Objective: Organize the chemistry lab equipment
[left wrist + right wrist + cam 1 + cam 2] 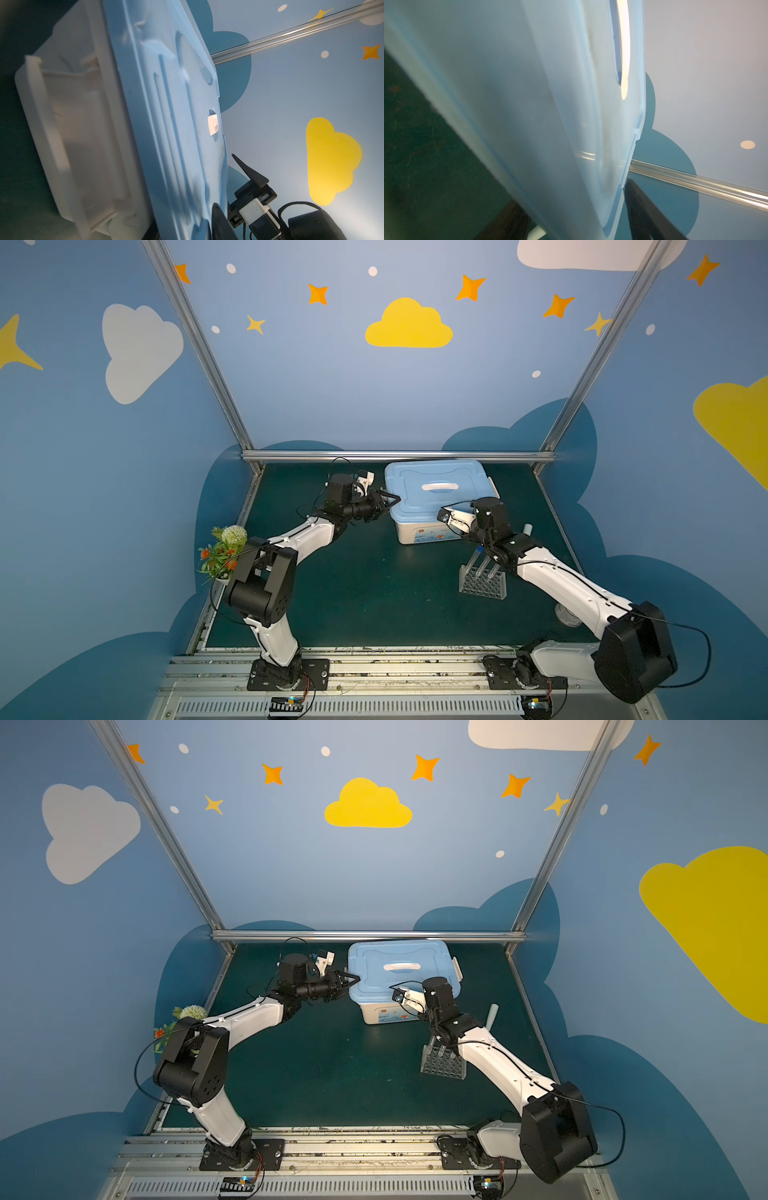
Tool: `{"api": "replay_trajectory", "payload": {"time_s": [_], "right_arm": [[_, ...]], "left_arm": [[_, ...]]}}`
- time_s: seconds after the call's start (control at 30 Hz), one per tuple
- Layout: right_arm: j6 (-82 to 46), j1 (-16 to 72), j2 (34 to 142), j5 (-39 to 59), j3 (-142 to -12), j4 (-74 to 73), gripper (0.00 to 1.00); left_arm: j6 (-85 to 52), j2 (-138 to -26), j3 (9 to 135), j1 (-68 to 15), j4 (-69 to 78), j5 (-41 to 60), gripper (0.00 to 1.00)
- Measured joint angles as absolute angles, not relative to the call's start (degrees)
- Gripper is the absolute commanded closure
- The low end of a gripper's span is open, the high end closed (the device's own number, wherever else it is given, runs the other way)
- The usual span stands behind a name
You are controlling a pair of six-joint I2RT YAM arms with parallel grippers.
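Room is lying widest in the middle of the table (365,601): in both top views you are seeing bare green mat between the two arms, from the front edge up to the storage box (419,533). That box is sitting at the back, centre of the frame, just short of the metal back rail (399,456). Its blue lid (436,477) is lying on top and hiding whatever is inside.

Your left gripper (392,500) is reaching in at the lid's left edge. In the left wrist view its fingers (254,176) are standing apart, with a sliver of wall showing between the upper one and the lid. Your right gripper (570,194) is straddling the lid's near right corner with its jaws wide on either side, and you cannot tell whether they are pressing.

Lower right of centre, the clear holed rack (484,587) is standing just beside the right arm, holding three test tubes (482,566) that are leaning off upright. The white pestle (528,529) is showing just right of that arm. The potted plant (222,549) is crowding the table's left edge.
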State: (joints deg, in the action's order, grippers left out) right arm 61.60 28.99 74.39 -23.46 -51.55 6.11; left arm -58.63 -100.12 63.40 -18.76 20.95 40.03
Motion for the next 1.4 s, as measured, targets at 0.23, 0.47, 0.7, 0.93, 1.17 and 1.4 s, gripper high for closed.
{"api": "replay_trajectory", "payload": {"time_s": [0.23,0.47,0.7,0.93,1.17,1.4], "right_arm": [[60.3,28.8,74.0,-23.3,-51.5,9.3,0.31],[59.3,28.8,73.1,-23.1,-51.7,11.1,0.31],[58.5,28.1,73.1,-23.1,-54.0,14.4,0.31],[57.7,26.2,73.3,-22.3,-55.8,15.8,0.31],[57.6,25.5,76.0,-21.5,-57.3,16.8,0.31],[57.7,24.7,77.5,-21.3,-58.3,17.3,0.32]], "left_arm": [[-56.6,-98.3,62.5,-18.8,18.6,39.3,0.65],[-55.9,-98.2,62.7,-19.4,18.4,39.0,0.62],[-55.7,-98.2,62.9,-20.2,18.3,38.9,0.55],[-55.3,-98.2,62.9,-20.3,18.5,38.8,0.54],[-54.9,-98.2,62.9,-20.3,18.5,38.4,0.54],[-52.4,-96.6,62.8,-20.4,16.6,37.0,0.39]]}}
